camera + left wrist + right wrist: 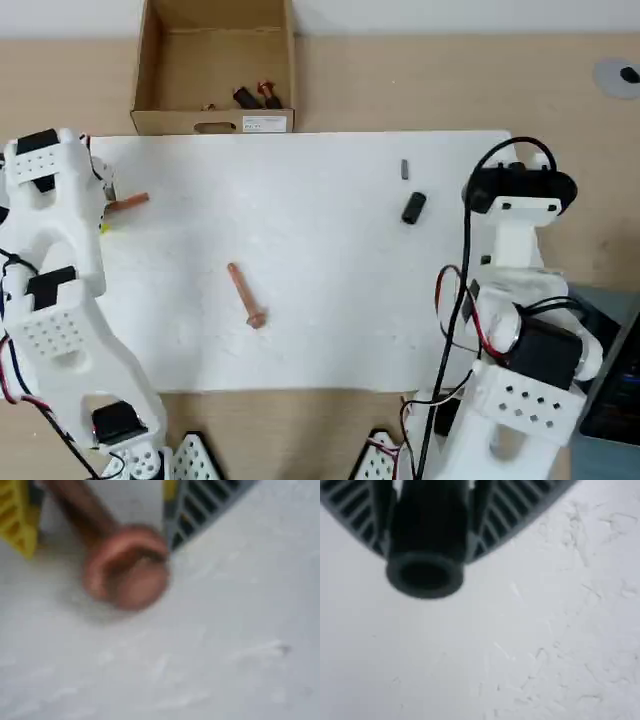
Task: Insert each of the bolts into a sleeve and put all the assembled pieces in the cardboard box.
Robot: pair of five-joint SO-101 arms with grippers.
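Note:
My left gripper (100, 510) is open around a copper bolt (125, 570), whose round head shows against the white board. In the high view this bolt (128, 203) sticks out from the left arm near the board's left edge. My right gripper (427, 525) is shut on a black sleeve (425, 572), open end facing the camera, low over the board; from above the sleeve (413, 207) shows at the right. A second copper bolt (245, 295) lies loose mid-board. The cardboard box (148, 70) stands at the back with assembled pieces (255, 97) inside.
The white board (330, 300) covers most of the wooden table. A small grey piece (404, 170) lies just behind the black sleeve. A grey disc (617, 76) sits at the far right corner, and dark equipment (612, 370) lies by the right arm's base.

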